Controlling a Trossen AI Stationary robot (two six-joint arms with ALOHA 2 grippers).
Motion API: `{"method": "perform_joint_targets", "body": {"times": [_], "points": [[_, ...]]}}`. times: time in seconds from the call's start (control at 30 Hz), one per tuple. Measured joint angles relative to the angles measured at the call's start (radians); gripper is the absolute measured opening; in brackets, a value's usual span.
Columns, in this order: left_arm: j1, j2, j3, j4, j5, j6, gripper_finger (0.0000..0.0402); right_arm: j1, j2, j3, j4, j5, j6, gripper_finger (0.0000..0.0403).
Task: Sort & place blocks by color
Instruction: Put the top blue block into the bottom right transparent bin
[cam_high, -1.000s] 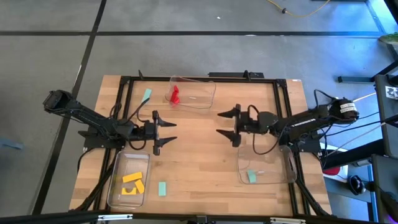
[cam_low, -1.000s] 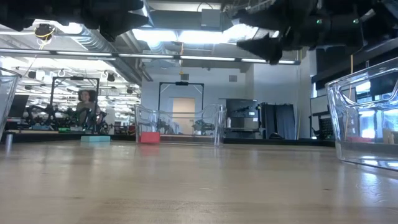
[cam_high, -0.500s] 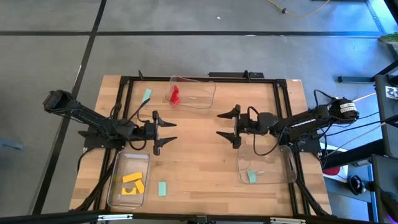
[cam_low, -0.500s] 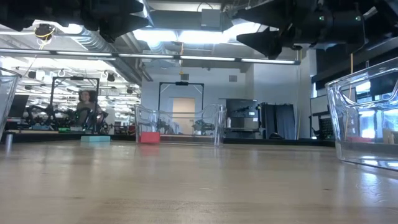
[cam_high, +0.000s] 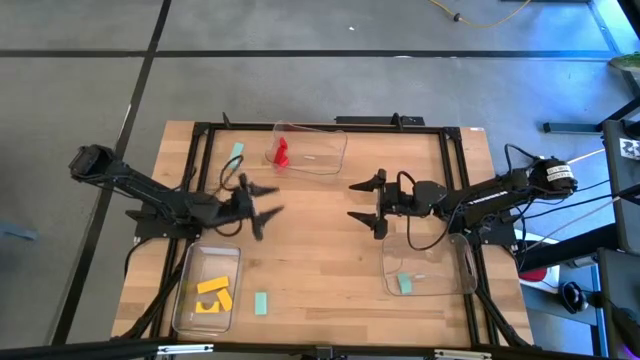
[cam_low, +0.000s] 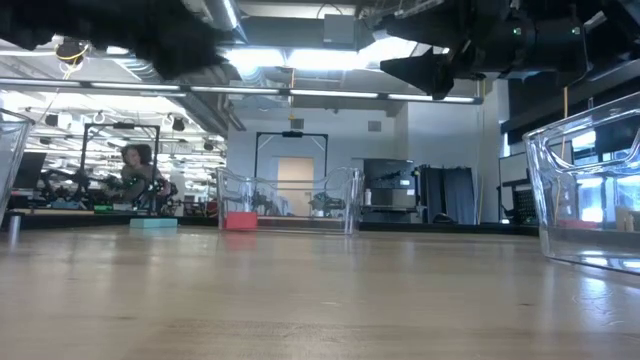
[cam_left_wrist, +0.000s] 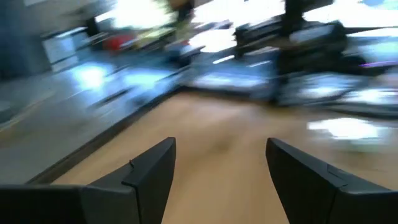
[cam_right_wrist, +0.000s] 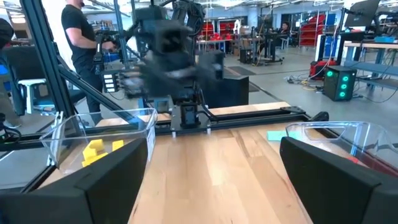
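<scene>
Red blocks (cam_high: 282, 152) lie in the clear far tray (cam_high: 325, 160). Yellow blocks (cam_high: 213, 293) lie in the near-left tray (cam_high: 188, 300), and one teal block (cam_high: 405, 284) in the right tray (cam_high: 455, 275). Two more teal blocks lie flat on the bare wood, one near the far-left corner (cam_high: 237, 153) and one near the front edge (cam_high: 261, 303). My left gripper (cam_high: 278, 200) hangs open over the table's left-middle. My right gripper (cam_high: 352, 203) hangs open right of centre, facing it. Neither holds anything. In the right wrist view, the yellow blocks (cam_right_wrist: 94, 148) and a teal block (cam_right_wrist: 277, 135) show.
Bare wood lies between the two grippers and in the table's middle. A black frame (cam_high: 330, 127) runs along the far edge and both sides. Cables trail from both arms. A person (cam_right_wrist: 84, 43) stands beyond the table's left side.
My left gripper has begun to swing: over the last half second it has shifted slightly toward the far edge and turned, and shows blurred. Its fingers stay open. The right arm and all blocks have kept still.
</scene>
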Motion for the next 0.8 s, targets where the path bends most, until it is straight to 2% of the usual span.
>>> {"method": "perform_joint_targets", "body": {"times": [0.1, 0.17, 0.3, 0.43, 0.57, 0.8], "points": [[0.047, 0.0, 0.0, -0.202, -0.268, -0.173, 0.0243, 0.0, 0.0, 0.0, 0.0, 0.0, 0.0, 0.0369], [0.108, 0.0, 0.0, -0.39, -0.355, -0.349, 0.0243, 0.0, 0.0, 0.0, 0.0, 0.0, 0.002, 0.0369], [0.28, 0.0, 0.0, -0.752, -0.309, -0.722, 0.0243, 0.0, 0.0, 0.0, 0.0, 0.0, 0.026, 0.0369], [0.407, 0.019, -0.005, -0.968, -0.308, -0.956, 0.0243, 0.0, 0.0, 0.0, 0.0, 0.0, 0.025, 0.0369], [0.466, 0.043, -0.059, -0.936, -0.331, -1.012, 0.0243, 0.0, 0.0, 0.0, 0.0, 0.0, 0.025, 0.0369], [0.561, 0.081, -0.136, -0.797, -0.277, -0.979, 0.0243, 0.0, 0.0, 0.0, -0.003, 0.0, 0.025, 0.0369]]}}
